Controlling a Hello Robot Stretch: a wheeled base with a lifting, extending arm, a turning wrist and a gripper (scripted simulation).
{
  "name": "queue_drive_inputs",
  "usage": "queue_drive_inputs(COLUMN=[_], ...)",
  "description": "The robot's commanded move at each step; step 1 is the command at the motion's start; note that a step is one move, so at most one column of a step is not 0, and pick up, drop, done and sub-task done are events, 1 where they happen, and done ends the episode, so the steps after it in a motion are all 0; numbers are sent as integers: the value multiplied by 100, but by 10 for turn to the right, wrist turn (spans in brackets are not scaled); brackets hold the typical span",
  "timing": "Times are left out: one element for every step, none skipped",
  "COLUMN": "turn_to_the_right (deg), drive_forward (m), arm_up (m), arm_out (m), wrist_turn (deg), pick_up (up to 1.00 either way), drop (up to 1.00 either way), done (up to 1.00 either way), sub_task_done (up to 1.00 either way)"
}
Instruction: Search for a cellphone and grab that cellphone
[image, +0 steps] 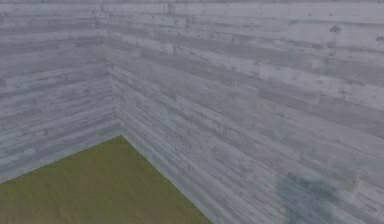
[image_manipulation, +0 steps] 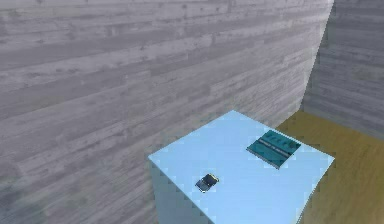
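In the arm side view a small dark flat thing with a pale rim (image_manipulation: 207, 182) lies near the front left corner of a pale blue table (image_manipulation: 240, 150). Its shape and colour fit a cellphone. A teal flat thing like a book (image_manipulation: 275, 147) lies farther back on the same tabletop, toward its right side.
Grey plank walls (image: 240, 90) meet in a corner in the forward view, with green-brown floor (image: 90, 190) at the lower left. In the arm side view a grey plank wall (image_manipulation: 120, 80) stands behind the table, and brown floor (image_manipulation: 350, 150) lies at the right.
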Motion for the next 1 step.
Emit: queue_drive_inputs(turn_to_the_right=[0], drive_forward=[0], arm_up=[26], arm_out=[0], wrist_turn=[0], pick_up=[0], drop=[0], done=[0], sub_task_done=[0])
